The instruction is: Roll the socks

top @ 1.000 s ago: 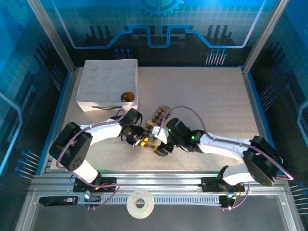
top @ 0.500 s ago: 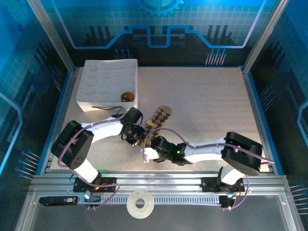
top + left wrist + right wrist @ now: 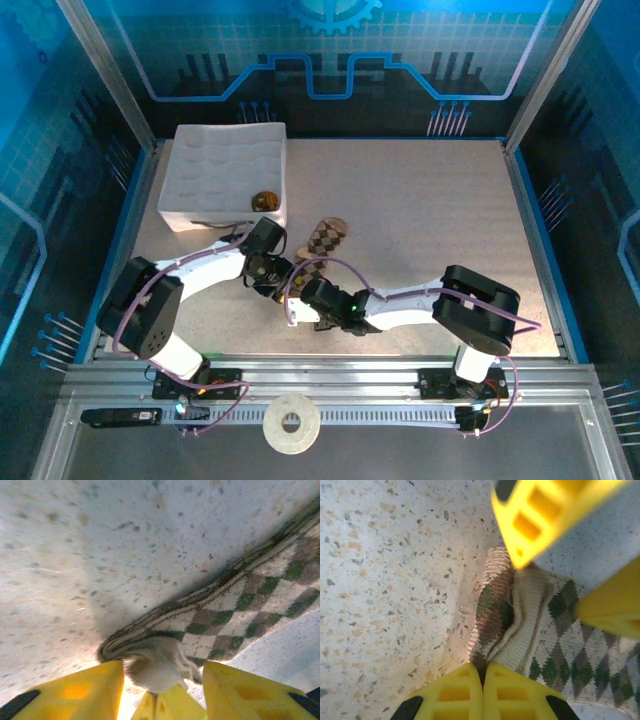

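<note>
A tan sock with brown and green argyle diamonds (image 3: 326, 238) lies on the table, its near end folded into a small roll (image 3: 156, 663). My left gripper (image 3: 273, 277) stands open, one yellow finger (image 3: 75, 692) on each side of that roll (image 3: 522, 607) without pinching it. From the near side my right gripper (image 3: 301, 303) comes in shut, with its fingertips (image 3: 470, 685) pinched on the roll's lower edge. The right gripper's joined fingers (image 3: 167, 705) show between the left gripper's fingers. The left gripper's fingers (image 3: 545, 515) hang over the sock in the right wrist view.
A white dimpled foam tray (image 3: 222, 160) stands at the back left with a small brown round thing (image 3: 265, 201) in its near right corner. Speckled table (image 3: 430, 210) lies bare to the right. Metal frame posts and blue walls ring the workspace.
The right arm has swung left and nearer, and its gripper has closed at the sock's folded end. The left gripper has opened around that end and shifted slightly back.
</note>
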